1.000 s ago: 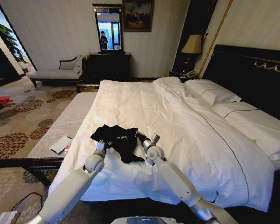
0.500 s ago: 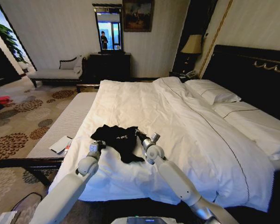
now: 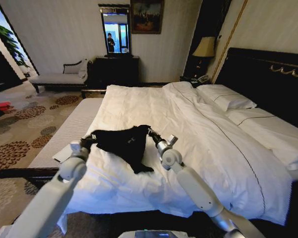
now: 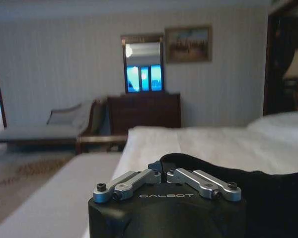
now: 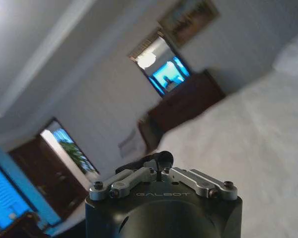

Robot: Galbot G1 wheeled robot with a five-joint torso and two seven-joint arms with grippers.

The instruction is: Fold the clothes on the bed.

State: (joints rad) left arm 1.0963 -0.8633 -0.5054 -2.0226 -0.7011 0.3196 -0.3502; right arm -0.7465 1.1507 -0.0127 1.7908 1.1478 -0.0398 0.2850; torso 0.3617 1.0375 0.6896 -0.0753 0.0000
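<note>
The clothes are one black T-shirt (image 3: 123,144), held up and stretched just above the white duvet of the bed (image 3: 203,134) near its foot edge. My left gripper (image 3: 87,142) is shut on the shirt's left end, out over the edge of the bed. My right gripper (image 3: 151,134) is shut on the right end. A loose flap hangs down onto the duvet between them. The left wrist view has the left gripper (image 4: 164,174) pinched on black cloth (image 4: 273,198). A small fold of the shirt (image 5: 163,157) sits in the right gripper (image 5: 161,168).
A pale bench (image 3: 64,131) runs along the bed's left side with a booklet (image 3: 64,152) on it. Pillows (image 3: 228,99) and the dark headboard (image 3: 268,79) lie to the right. A chaise (image 3: 59,77), dresser (image 3: 116,69) and lamp (image 3: 204,47) line the far wall.
My left gripper has swung out to the left past the bed's edge, pulling the bunched shirt into a taut band. The right gripper shifted slightly right and up with its end.
</note>
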